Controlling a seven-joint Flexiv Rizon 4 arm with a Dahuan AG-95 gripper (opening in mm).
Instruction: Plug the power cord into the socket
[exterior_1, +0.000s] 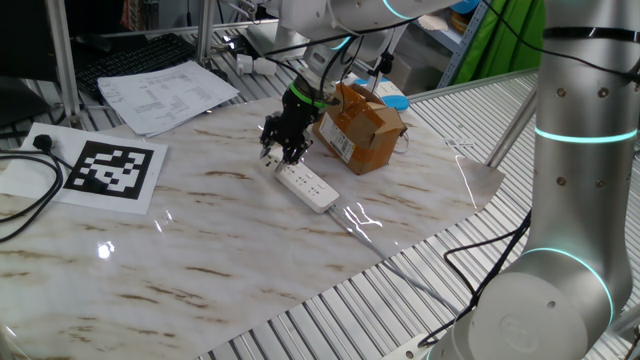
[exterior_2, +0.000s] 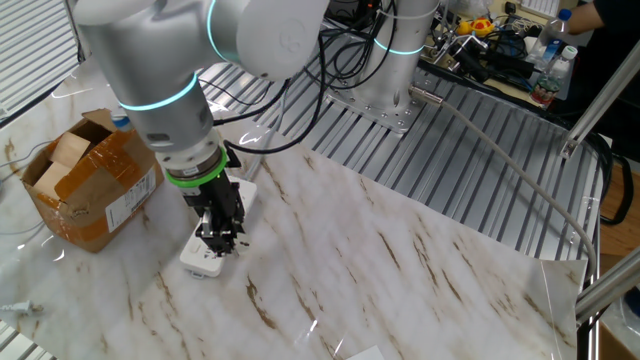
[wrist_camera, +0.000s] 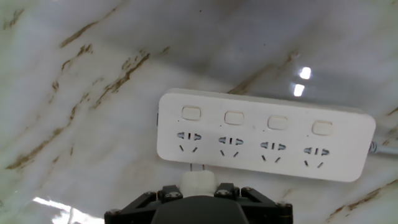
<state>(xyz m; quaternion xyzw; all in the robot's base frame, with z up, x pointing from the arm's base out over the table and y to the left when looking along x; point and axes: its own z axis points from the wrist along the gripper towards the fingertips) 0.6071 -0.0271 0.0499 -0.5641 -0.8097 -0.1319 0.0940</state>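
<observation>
Plug (wrist_camera: 198, 178) in hand (wrist_camera: 198, 186), just beside socket (wrist_camera: 264, 134).

We see the socket (wrist_camera: 266, 134), a long white power strip, lying flat on the marble tabletop with four outlets in a row, each under its own square switch. The power cord (wrist_camera: 198, 180), a small white plug piece, sits just beside the strip's end outlet, prongs toward it.
</observation>
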